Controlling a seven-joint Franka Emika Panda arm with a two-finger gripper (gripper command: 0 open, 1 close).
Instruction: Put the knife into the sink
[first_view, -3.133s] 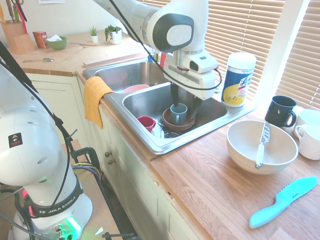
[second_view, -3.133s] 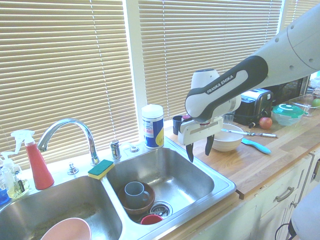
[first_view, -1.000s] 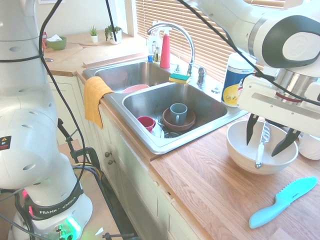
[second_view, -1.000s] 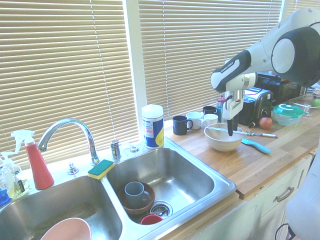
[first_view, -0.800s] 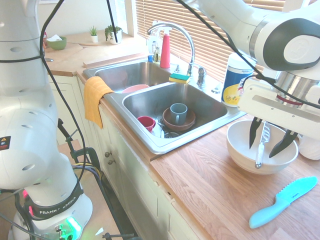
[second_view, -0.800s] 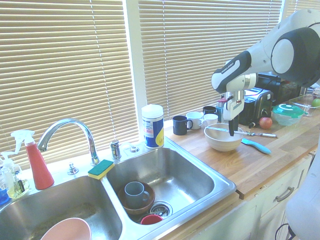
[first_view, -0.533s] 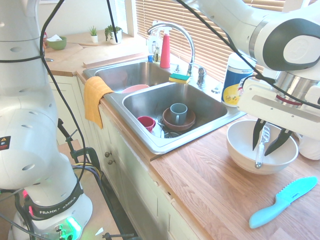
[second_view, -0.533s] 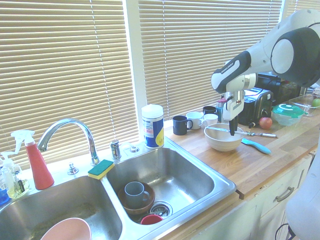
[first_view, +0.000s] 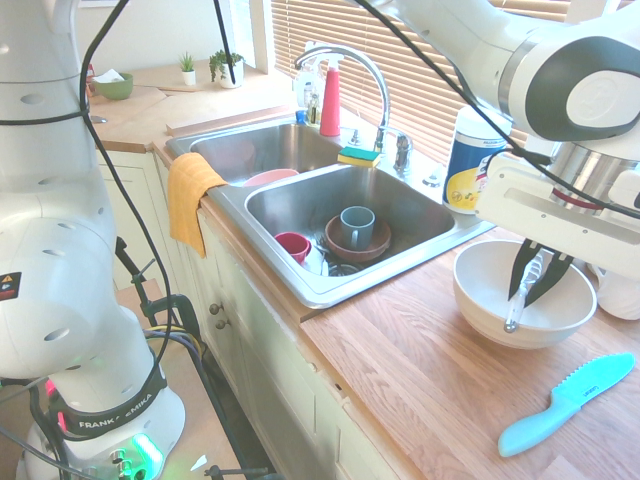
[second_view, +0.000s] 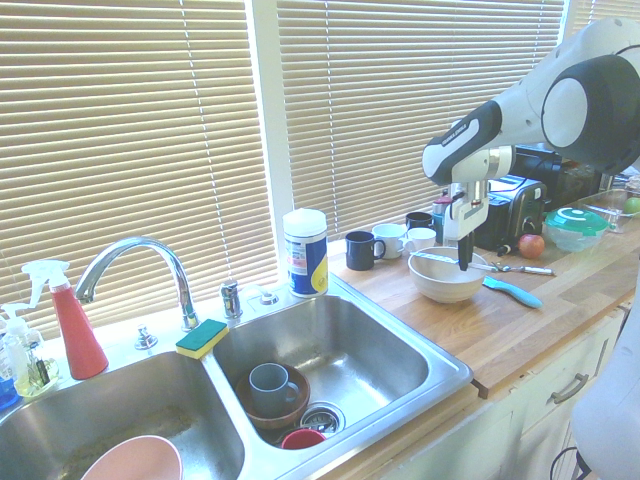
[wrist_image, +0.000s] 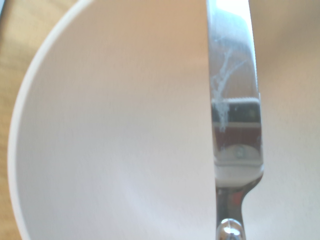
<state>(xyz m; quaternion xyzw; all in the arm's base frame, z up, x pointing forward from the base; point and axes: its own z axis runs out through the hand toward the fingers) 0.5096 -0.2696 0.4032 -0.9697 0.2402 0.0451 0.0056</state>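
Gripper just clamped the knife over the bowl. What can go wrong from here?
1. The gripper is shut on the knife near its metal end, so the long white handle may swing or slip on lifting.
2. The knife lies across the white bowl; a tilted lift might drag or tip it.
3. The wipes canister stands by the sink, near the likely path.

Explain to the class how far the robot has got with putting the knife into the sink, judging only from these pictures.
Done: the gripper has reached the white bowl on the counter and shut on the knife. In hand: the knife is gripped but sits over the bowl, its white handle at the near rim. Left: lift it clear, carry it to the sink, where a cup and dishes already sit, and release it.
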